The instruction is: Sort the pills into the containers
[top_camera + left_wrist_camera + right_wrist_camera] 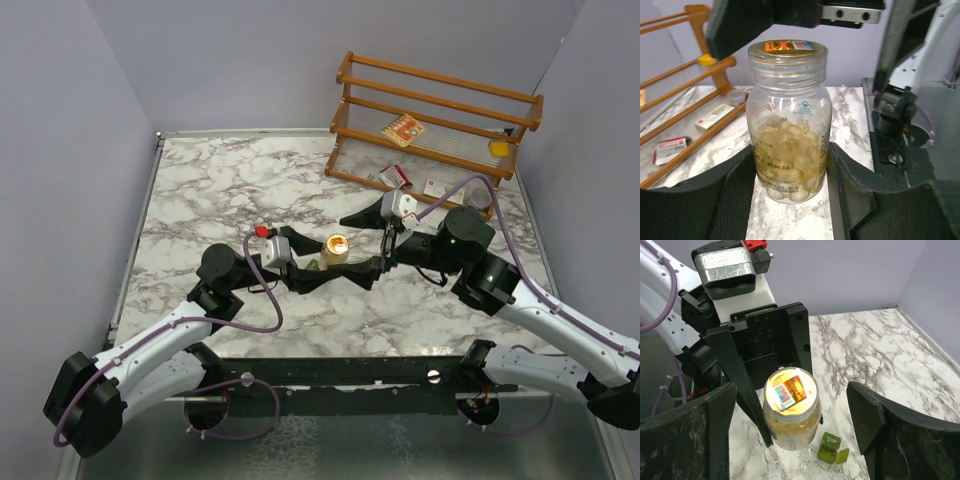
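I find both sides of the bottle blocked by my left end effector; from above it is free. The pill box crowds the counter just beside.

pills in bottle | pill box beside bottle | rack behind

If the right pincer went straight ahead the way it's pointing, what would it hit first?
Probably the top of the clear pill bottle, which sits centred ahead of the open right pincer in its wrist view, gripped by the left pincer. Nothing shows in between, though depth is hard to judge.
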Tool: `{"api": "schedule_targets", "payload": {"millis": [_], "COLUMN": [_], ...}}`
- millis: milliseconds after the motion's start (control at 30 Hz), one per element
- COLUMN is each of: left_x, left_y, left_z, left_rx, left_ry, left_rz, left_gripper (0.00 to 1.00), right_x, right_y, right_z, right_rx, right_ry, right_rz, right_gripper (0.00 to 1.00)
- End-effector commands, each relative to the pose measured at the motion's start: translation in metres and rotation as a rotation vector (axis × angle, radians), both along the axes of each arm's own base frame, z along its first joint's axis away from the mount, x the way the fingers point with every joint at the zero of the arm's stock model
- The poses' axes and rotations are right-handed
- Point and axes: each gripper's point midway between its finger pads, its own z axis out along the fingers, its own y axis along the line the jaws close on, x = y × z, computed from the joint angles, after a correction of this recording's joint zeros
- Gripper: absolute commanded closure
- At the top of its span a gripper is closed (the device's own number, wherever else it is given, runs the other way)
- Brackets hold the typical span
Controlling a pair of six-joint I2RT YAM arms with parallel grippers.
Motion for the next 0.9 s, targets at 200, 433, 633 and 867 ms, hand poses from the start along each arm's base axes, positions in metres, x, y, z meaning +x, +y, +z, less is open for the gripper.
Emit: {"api": "schedule_targets", "payload": {"millis": [200, 433, 633, 867], "left_x": [0.046, 0.052, 0.061, 0.066], "left_y": [0.022, 0.025, 0.033, 0.037], "left_z": [0.019, 0.015, 0.009, 0.007], "left_rx": [-0.073, -0.076, -0.085, -0.106], "left_ry": [-0.021, -0.003, 0.012, 0.021], "left_rz": [0.318, 0.359, 0.426, 0.468], "left_gripper": [1.00, 1.00, 1.00, 1.00], "right_x": [0.023, 0.059, 0.069, 0.073], "right_y": [0.001, -0.005, 0.001, 0.017], "right_z": [0.007, 0.010, 0.017, 0.016], "right_rx": [0.056, 0.162, 0.231, 0.218], "right_ry": [0.009, 0.023, 0.010, 0.000], "right_rz": [-0.110, -0.301, -0.335, -0.324], "right_gripper": [0.07, 0.04, 0.03, 0.02]}}
